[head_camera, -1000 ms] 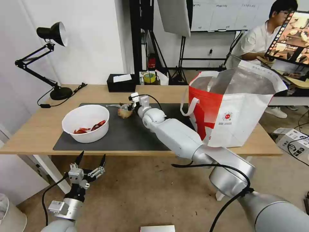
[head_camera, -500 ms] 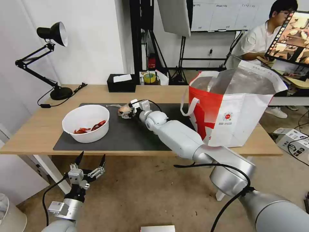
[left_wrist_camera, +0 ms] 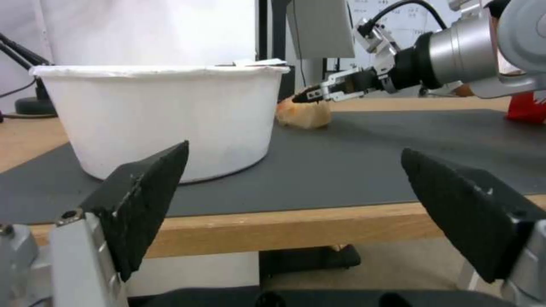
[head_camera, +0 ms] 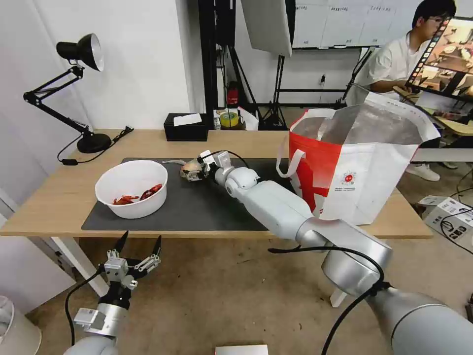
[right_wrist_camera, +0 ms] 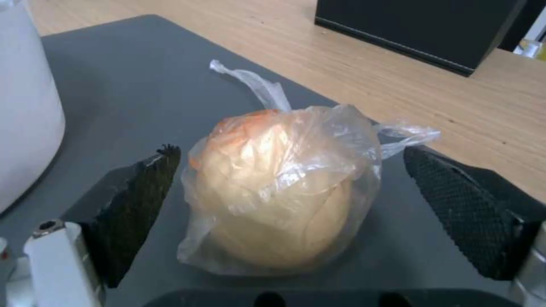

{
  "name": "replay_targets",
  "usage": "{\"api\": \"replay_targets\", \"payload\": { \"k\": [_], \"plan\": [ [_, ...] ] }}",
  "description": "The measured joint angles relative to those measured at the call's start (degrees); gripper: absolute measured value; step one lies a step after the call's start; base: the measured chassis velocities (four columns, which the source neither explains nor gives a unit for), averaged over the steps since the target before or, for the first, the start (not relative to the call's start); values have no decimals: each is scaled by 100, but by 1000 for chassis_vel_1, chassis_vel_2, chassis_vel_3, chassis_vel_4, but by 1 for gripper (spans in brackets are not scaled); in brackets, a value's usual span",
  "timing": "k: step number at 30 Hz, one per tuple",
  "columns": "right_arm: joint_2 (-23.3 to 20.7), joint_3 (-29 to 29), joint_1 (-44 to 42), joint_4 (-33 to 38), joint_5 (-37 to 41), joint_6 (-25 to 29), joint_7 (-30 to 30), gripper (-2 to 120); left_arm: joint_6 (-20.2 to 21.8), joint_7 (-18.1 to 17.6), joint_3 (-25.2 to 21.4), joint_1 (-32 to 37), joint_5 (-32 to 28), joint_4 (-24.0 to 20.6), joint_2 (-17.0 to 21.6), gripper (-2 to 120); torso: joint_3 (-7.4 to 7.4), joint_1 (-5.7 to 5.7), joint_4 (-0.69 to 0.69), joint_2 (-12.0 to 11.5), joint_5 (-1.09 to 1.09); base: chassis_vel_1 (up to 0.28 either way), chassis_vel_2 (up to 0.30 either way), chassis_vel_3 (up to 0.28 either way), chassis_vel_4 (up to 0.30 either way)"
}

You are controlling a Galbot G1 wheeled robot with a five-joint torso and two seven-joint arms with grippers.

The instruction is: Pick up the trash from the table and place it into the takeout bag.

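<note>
One knotted clear bag (right_wrist_camera: 279, 187) with a tan lump inside sits on the dark grey mat (head_camera: 197, 207), toward the mat's far edge, and it lies between the two black fingers (right_wrist_camera: 136, 209) of the right gripper (head_camera: 193, 170), which are spread on either side of it with a gap to each and do not press it. One white bowl (head_camera: 131, 188) with red scraps stands on the left part of the mat, near the bag but apart from it, and in the left wrist view its wall (left_wrist_camera: 165, 119) rises just beside the lump. One takeout bag (head_camera: 354, 167) stands upright and open at the right end of the table (head_camera: 59, 197), its near corner close to the front edge, well apart from the knotted bag. The stretch of mat between bowl and takeout bag is bare except for the knotted bag and the right arm reaching across it. One black tissue box (head_camera: 186, 127) sits at the table's back edge, and one black desk lamp (head_camera: 74, 88) stands at the far left corner. The left gripper (head_camera: 138, 246) is held out before the table's front edge, in front of the bowl, its fingers spread wide and holding nothing. Compared with a second ago, the right gripper has moved down to bracket the lump, and the bowl and takeout bag are where they were.
</note>
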Motion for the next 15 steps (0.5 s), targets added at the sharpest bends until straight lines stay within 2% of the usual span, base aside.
{"api": "replay_targets", "payload": {
  "k": [9,13,15],
  "plan": [
    [-1,-36,52,-166,-49,61,-275,100,-3,1,2,3,1,-9,-11,100,0,0,0,0,0,0,0,0,0],
    [1,-59,63,-237,-64,111,-376,89,-9,1,1,3,-1,-9,-12,100,0,0,0,0,0,0,0,0,0],
    [1,-69,62,-254,-65,125,-422,76,-21,1,1,2,-5,-7,-19,100,0,0,0,0,0,0,0,0,0]
  ]
}}
